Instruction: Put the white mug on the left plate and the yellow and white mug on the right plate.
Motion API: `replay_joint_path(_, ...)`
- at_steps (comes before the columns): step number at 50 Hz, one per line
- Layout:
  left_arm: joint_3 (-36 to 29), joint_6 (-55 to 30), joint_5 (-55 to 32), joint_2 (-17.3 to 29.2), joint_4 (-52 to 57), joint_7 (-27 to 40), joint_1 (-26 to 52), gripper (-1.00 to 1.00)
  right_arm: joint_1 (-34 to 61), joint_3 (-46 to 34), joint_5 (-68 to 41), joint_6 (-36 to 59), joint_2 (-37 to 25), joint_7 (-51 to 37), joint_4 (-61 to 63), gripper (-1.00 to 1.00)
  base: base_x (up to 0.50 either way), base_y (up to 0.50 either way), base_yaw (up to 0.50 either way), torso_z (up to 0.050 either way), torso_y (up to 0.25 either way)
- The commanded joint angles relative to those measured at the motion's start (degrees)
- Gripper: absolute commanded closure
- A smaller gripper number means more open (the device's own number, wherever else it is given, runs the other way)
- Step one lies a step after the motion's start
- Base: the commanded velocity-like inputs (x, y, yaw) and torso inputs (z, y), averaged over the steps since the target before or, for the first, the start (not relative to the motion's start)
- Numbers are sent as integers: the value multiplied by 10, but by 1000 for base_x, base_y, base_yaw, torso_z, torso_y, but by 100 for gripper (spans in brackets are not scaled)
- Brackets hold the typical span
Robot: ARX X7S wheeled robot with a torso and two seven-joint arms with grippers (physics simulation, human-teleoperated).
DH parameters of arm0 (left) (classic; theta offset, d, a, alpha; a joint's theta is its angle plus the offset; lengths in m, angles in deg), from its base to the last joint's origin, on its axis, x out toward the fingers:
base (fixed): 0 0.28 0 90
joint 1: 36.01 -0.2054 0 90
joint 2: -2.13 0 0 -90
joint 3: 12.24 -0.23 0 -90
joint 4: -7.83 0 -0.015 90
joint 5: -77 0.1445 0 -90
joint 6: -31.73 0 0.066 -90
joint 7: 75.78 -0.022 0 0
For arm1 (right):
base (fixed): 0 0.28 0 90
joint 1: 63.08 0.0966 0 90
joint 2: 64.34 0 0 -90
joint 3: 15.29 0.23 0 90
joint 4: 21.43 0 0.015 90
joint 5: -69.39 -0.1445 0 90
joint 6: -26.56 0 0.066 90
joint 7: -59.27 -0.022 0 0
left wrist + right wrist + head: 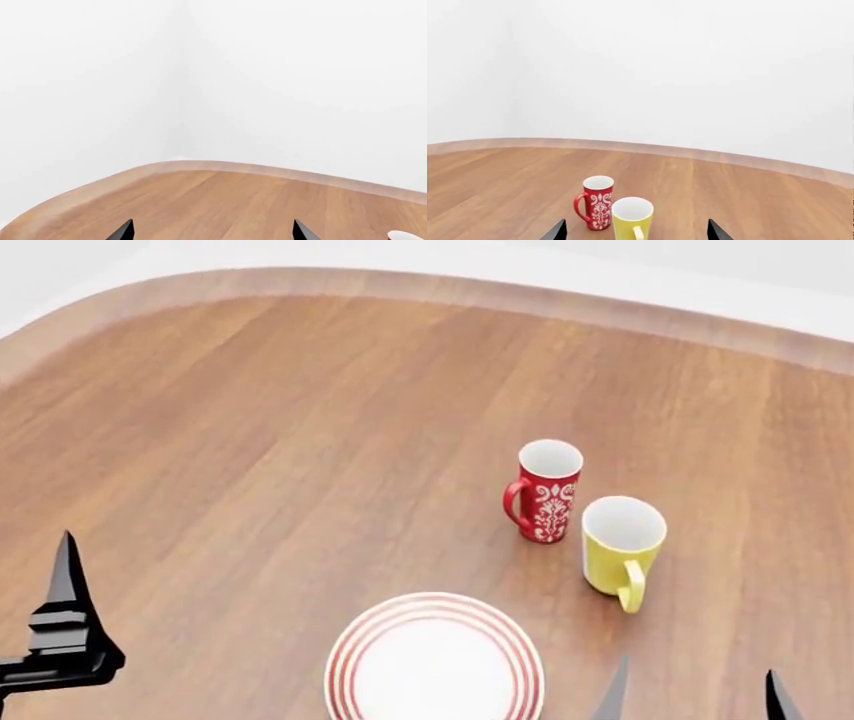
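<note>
Yellow and white mug [622,548] stands upright just beside the red floral mug [545,490], beyond one ringed plate [435,659]; the right gripper [635,231], jaws spread empty, should approach centred, clear of the red mug and handle.

- The left gripper [60,625] is black all over, with a matte, faceted look in the head view.
- Its one visible finger [64,570] tapers to a sharp point; below it sits a blocky, stepped base with flat angular faces.
- In the left wrist view only two small black triangular fingertips [123,231] show, plain and unmarked.
- The right gripper [694,695] shows as two slim dark spikes; one looks dark grey, the other black.
- In the right wrist view its fingertips [557,231] are again black, pointed wedges.
- No cables, screws or markings can be made out.
</note>
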Motion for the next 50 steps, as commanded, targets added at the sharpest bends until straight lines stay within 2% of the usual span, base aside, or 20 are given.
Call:
replay_joint_path(1, 0, -1, -5, 3, 0, 5, 1, -100, 0, -2, 1, -9, -1, -6, -6, -100, 0, 0, 0, 0, 0)
replay_joint_path(26, -8, 0, -8, 5, 5, 16, -1, -100, -4, -5, 2, -6, -12, -15, -1, -100, 59, 23, 0, 0, 0)
replay_joint_path(31, 1, -2, -15, 6, 5, 20, -1, -100, -33, -17, -1, 42, -61, 17, 39, -100, 0, 0, 0, 0, 0)
replay_joint_path(37, -3, -5, -11, -1, 9, 32, -8, -100, -129, 86, -98, 144, -142, 57, 162, -100, 0, 0, 0, 0, 0)
replay_joint_path(42, 1, -20, -20, -2, 27, 43, -3, -100, -162, 162, -192, 186, -167, 85, 194, -100, 0, 0, 0, 0, 0)
replay_joint_path(50, 7, -26, -27, -5, 29, 55, 5, -100, -176, 200, -272, 217, -194, 118, 199, -100, 0, 0, 0, 0, 0)
